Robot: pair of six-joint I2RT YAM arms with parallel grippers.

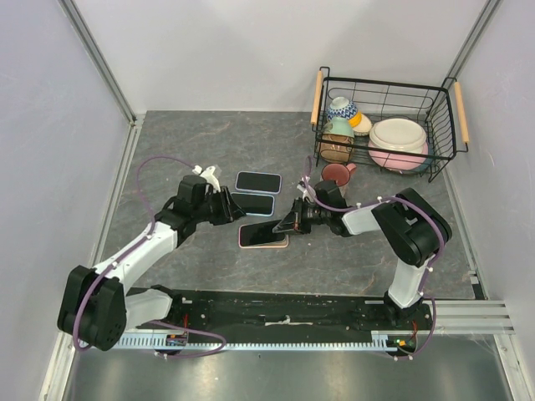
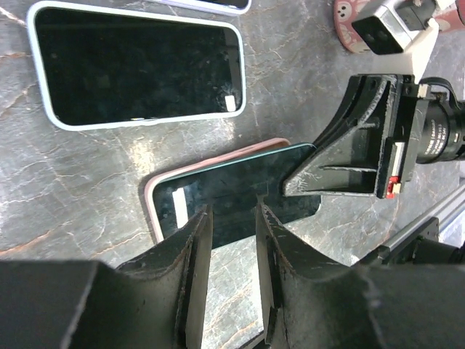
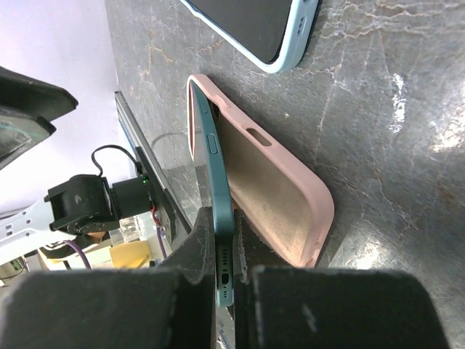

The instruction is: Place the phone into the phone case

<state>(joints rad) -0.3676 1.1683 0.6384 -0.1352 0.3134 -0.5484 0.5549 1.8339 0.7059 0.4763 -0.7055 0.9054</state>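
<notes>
Grey marbled table (image 1: 167,150) — pink phone case (image 3: 280,182), farther cased phone (image 1: 257,181), nearer cased phone (image 1: 255,205), mug (image 1: 338,174), wire basket (image 1: 384,82) on it.

We count three phones: one teal phone (image 1: 264,236), one phone in a pale blue case (image 1: 255,204) and one phone in a lilac case (image 1: 257,181). The cases are also three, and one of them is a pink case (image 3: 283,189). We count one wire basket (image 1: 438,125) with two wooden handles (image 1: 317,98), one pink mug (image 1: 338,174), and two robot arms, the left arm (image 1: 142,251) and the right arm (image 1: 410,225).
</notes>
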